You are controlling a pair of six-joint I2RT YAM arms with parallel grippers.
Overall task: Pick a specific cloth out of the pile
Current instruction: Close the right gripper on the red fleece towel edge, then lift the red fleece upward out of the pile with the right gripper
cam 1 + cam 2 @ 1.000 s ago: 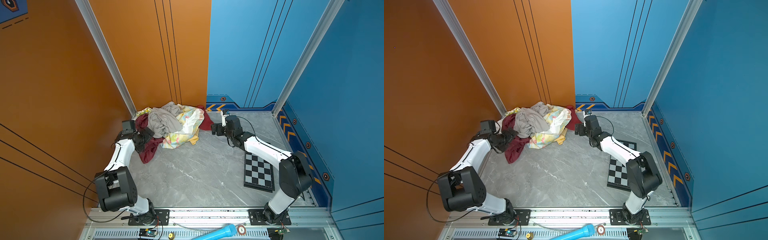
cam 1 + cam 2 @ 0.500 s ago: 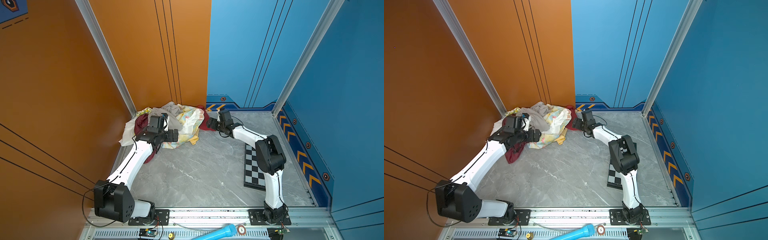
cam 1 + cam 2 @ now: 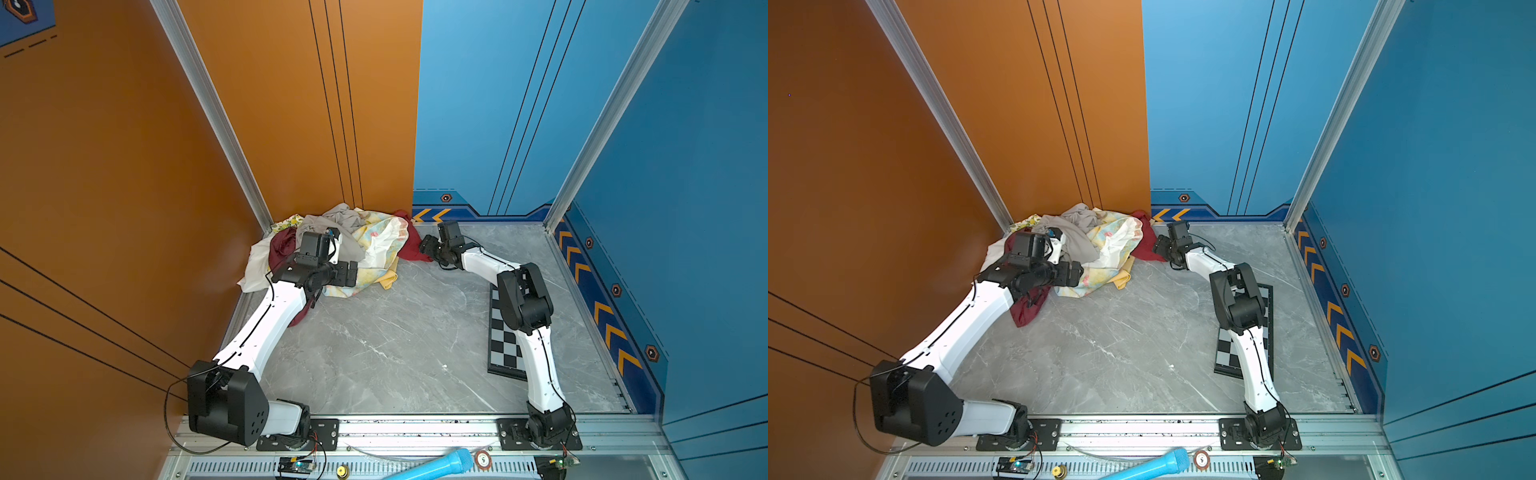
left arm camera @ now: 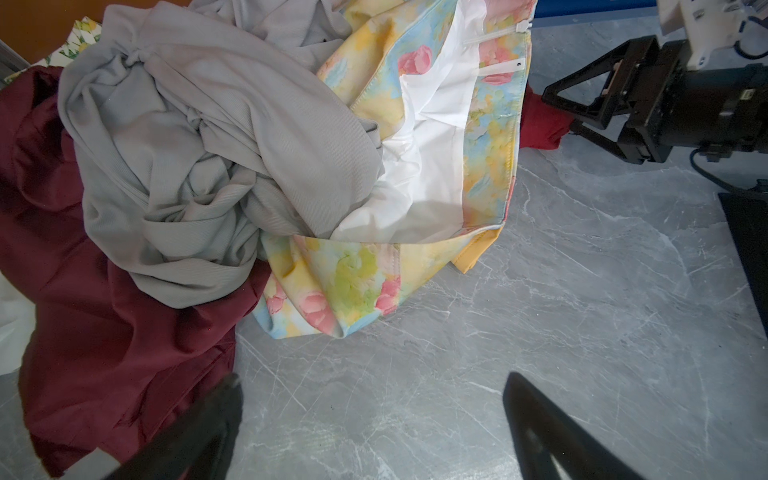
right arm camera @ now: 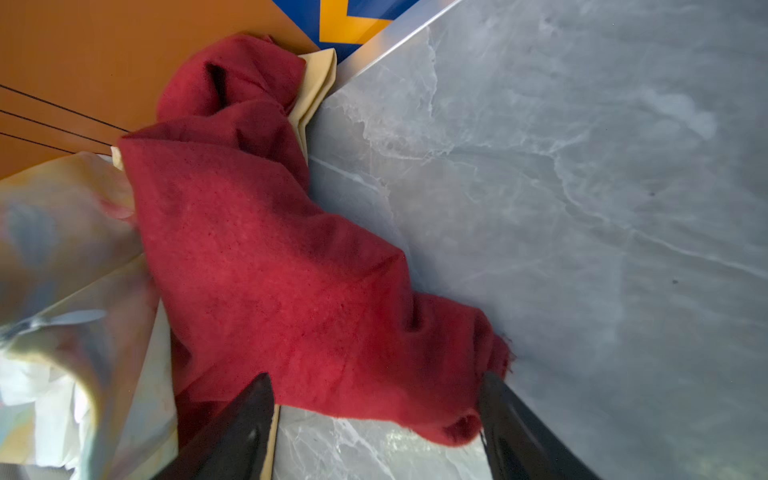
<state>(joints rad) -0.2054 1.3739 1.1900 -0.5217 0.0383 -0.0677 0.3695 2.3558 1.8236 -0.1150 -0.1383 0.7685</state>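
1. The right gripper [image 5: 376,378] has its two fingers wide apart, one on each side of the low edge of the cloth [image 5: 291,270]. It holds nothing yet.
2. To do this step well, I think it should slide in a bit deeper. Then the fingers pinch a thick fold, not just the frayed tip.
3. It should grab only red. A pale yellow cloth [image 5: 316,83] lies tucked under it and the flower cloth [image 4: 353,282] sits right beside it, so either may come along.
4. After the pinch, a slow lift and a pull out over the bare table [image 3: 395,340] looks best.
5. The left gripper [image 4: 372,377] is wide open and empty. It hangs over bare table just beside the pile [image 3: 376,245], near the dark maroon cloth [image 4: 104,332]. It could hold the pile down if the pile drags.
6. The cloth is at the far right side of the pile, close to the back wall [image 3: 374,124]. Part of it rests on the table and part hides behind the flower cloth.
7. It looks bright red, soft and fuzzy — all crumpled in folds. It is much brighter than the shiny maroon one.
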